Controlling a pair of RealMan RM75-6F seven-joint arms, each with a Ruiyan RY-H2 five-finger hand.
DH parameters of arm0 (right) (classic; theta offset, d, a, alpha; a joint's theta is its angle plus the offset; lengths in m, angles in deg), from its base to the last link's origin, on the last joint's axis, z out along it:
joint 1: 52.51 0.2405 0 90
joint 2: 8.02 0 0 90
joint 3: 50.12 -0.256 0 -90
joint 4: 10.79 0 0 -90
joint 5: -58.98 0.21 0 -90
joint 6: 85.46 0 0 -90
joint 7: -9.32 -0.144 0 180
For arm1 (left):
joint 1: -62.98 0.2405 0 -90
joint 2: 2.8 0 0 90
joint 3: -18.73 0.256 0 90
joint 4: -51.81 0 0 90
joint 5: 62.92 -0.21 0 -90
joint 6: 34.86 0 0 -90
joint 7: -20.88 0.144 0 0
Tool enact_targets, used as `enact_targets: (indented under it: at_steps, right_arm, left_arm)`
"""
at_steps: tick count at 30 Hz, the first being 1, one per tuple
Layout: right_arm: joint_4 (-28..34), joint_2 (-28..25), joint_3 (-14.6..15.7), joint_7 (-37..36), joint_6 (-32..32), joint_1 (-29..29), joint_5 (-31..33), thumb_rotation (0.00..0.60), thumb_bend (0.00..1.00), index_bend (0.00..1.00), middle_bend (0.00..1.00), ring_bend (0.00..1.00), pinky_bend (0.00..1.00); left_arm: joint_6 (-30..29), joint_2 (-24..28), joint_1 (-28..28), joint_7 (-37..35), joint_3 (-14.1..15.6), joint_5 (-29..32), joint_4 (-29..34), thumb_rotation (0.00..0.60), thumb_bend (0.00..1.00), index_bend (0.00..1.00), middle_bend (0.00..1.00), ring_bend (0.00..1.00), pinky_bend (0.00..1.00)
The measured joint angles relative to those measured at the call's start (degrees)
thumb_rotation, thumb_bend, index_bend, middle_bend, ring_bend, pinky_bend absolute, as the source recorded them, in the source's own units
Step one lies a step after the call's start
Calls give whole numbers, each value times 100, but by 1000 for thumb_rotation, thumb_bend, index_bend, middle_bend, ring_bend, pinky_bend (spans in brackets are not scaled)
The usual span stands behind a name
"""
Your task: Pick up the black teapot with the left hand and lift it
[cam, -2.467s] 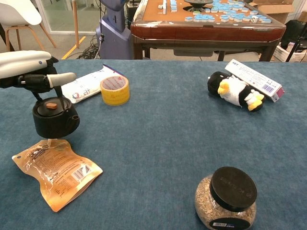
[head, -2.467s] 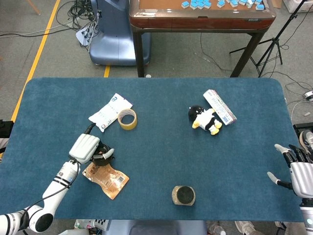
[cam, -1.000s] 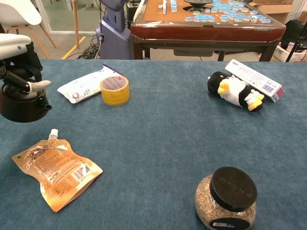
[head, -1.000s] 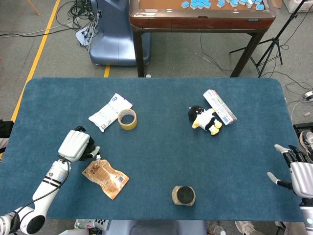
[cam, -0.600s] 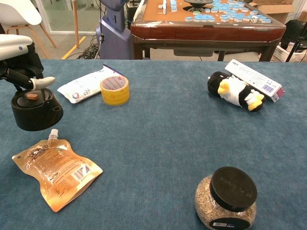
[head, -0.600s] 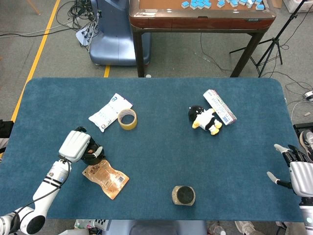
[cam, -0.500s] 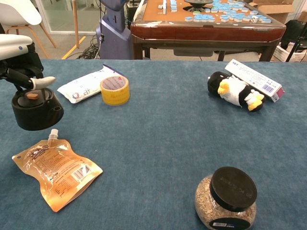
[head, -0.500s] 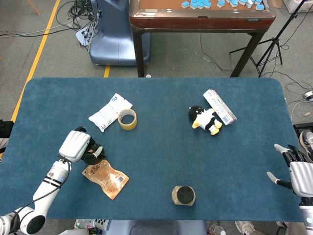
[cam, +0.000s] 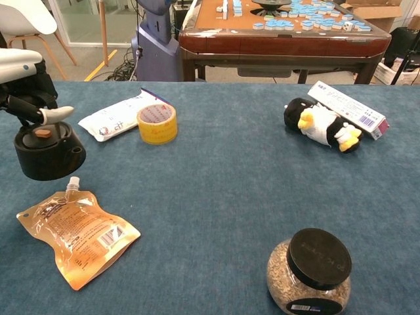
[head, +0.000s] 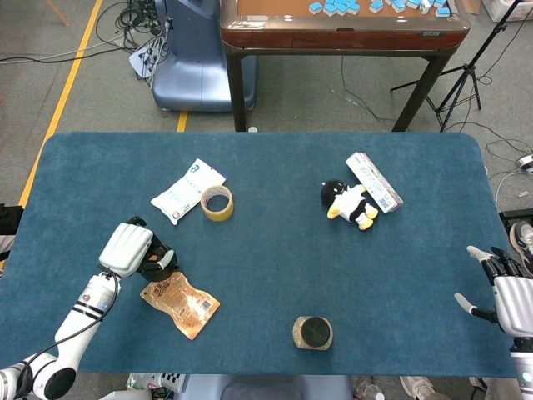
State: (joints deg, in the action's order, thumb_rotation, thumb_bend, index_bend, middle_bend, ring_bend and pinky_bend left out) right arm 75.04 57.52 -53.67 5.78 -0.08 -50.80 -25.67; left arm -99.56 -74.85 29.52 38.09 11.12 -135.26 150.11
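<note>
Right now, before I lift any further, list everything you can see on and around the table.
black teapot: 1, black with a brown lid knob, near left of the table, held by the left robot hand
spouted pouch: 1, orange-brown, flat on the cloth just in front of the teapot
tape roll: 1, yellow, left of centre
white packet: 1, white with blue print, beside the tape roll
penguin plush: 1, black, white and yellow, lying far right
long box: 1, white with blue, behind the plush
jar: 1, clear with grainy fill, black lid, near edge
table: 1, blue cloth
mahjong table: 1, brown, blue tiles on top, behind
left robot hand: white, over the teapot
right robot hand: fingers spread, right edge, holding nothing
</note>
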Motion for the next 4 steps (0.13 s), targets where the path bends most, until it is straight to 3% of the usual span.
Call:
enact_targets:
  at_steps: [4]
  right_arm:
    - [9, -7, 4, 3, 10, -13, 6, 600, 188, 194, 272, 129, 215]
  left_arm:
    - [7, -4, 1, 3, -1, 0, 0, 355, 358, 1000, 1000, 1000, 276]
